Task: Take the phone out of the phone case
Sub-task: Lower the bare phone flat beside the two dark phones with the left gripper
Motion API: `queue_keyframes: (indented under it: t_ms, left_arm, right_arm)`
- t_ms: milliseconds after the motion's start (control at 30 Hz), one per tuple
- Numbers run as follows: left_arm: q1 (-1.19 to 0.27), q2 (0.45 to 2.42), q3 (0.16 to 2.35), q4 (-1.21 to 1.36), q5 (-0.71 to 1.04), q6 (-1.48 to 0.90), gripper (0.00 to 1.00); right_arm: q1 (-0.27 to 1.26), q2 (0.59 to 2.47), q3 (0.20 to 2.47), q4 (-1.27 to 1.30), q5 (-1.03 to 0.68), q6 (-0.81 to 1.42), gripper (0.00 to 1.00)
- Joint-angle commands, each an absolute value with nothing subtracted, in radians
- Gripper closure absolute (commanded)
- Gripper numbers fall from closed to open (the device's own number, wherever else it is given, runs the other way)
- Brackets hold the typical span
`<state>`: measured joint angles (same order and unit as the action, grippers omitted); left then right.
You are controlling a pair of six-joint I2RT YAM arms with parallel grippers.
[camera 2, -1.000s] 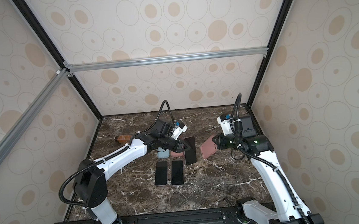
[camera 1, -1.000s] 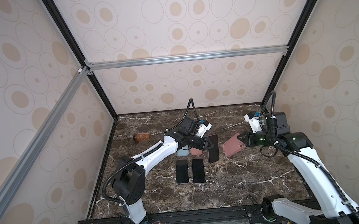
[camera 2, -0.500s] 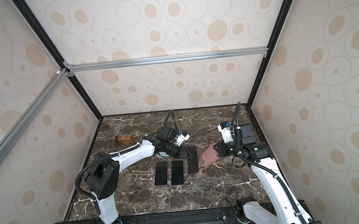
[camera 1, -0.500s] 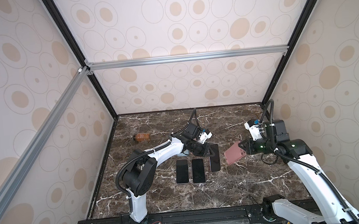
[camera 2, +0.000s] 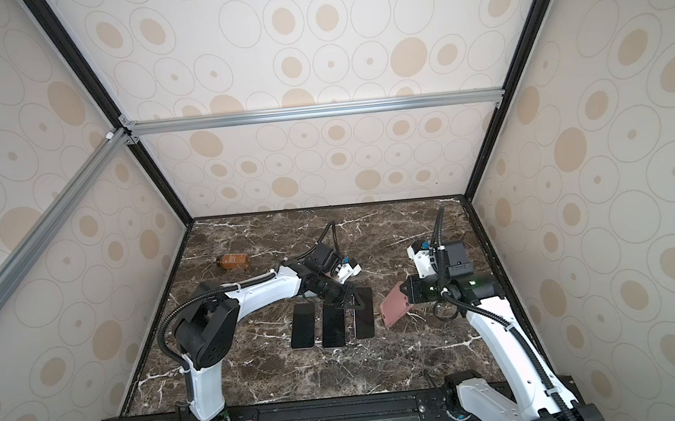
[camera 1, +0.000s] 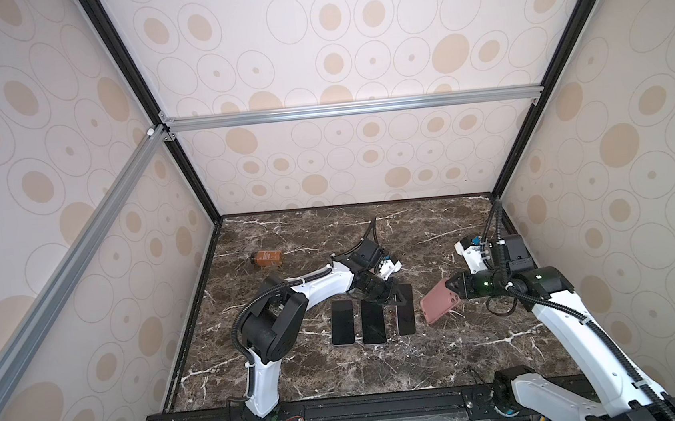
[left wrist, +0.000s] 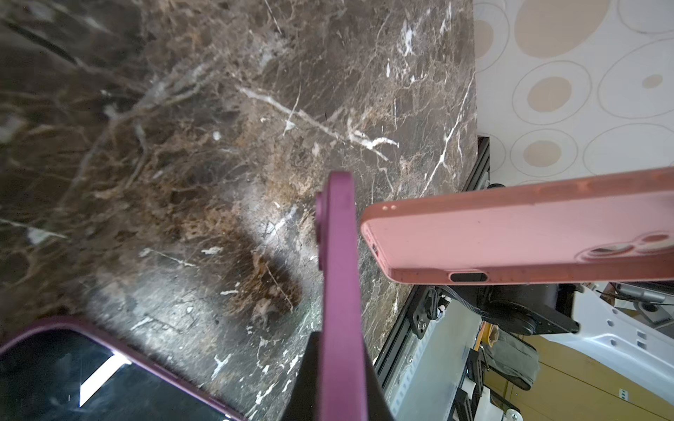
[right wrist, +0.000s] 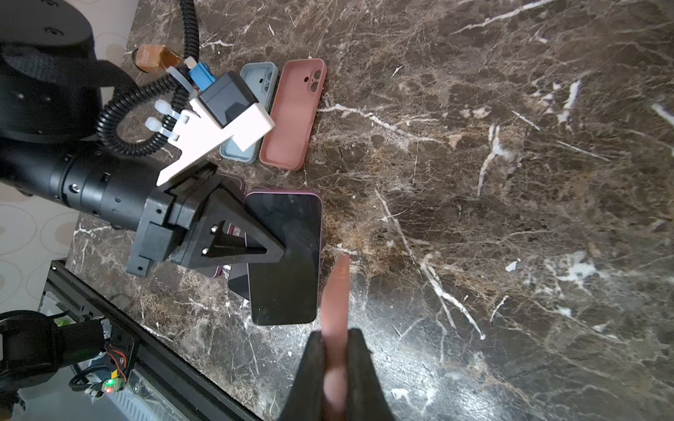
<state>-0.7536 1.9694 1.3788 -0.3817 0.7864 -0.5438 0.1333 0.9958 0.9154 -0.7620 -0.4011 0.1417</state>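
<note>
My left gripper (camera 1: 391,296) (left wrist: 341,335) is shut on the top end of a purple-edged phone (camera 1: 405,312) (right wrist: 284,255), dark screen up, low at the table right of two other phones; contact with the table cannot be told. In the left wrist view this phone (left wrist: 341,277) shows edge-on between the black fingers. My right gripper (camera 1: 451,289) (right wrist: 337,335) is shut on the empty pink phone case (camera 1: 440,302) (left wrist: 510,237), tilted above the table just right of the phone and apart from it. The case (right wrist: 337,291) is seen edge-on in the right wrist view.
Two dark phones (camera 1: 342,321) (camera 1: 372,321) lie side by side left of the held one. An empty blue-grey case (right wrist: 251,109) and an empty brownish-pink case (right wrist: 293,113) lie behind the left gripper. An amber bottle (camera 1: 267,258) lies at the back left. Walls enclose three sides.
The left gripper has carried the phone forward and down, lining it up beside the two phones. The right gripper has moved the pink case a little forward and lower.
</note>
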Motion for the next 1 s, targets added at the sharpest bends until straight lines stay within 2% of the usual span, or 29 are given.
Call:
queue_keyframes:
  t_ms: [0, 733, 967]
  left_arm:
    - [-0.765, 1.976, 1.430, -0.388, 0.813, -0.570, 0.97]
    - [-0.765, 2.031, 1.428, -0.361, 0.816, -0.634, 0.91]
    - [-0.766, 2.052, 1.426, -0.344, 0.815, -0.652, 0.86]
  right_arm:
    - [0.132, 0.987, 0.899, -0.732, -0.419, 0.146, 1.00]
    - [0.132, 1.015, 0.807, -0.635, -0.443, 0.150, 1.00]
    - [0.132, 1.028, 0.784, -0.626, -0.444, 0.151, 1.00]
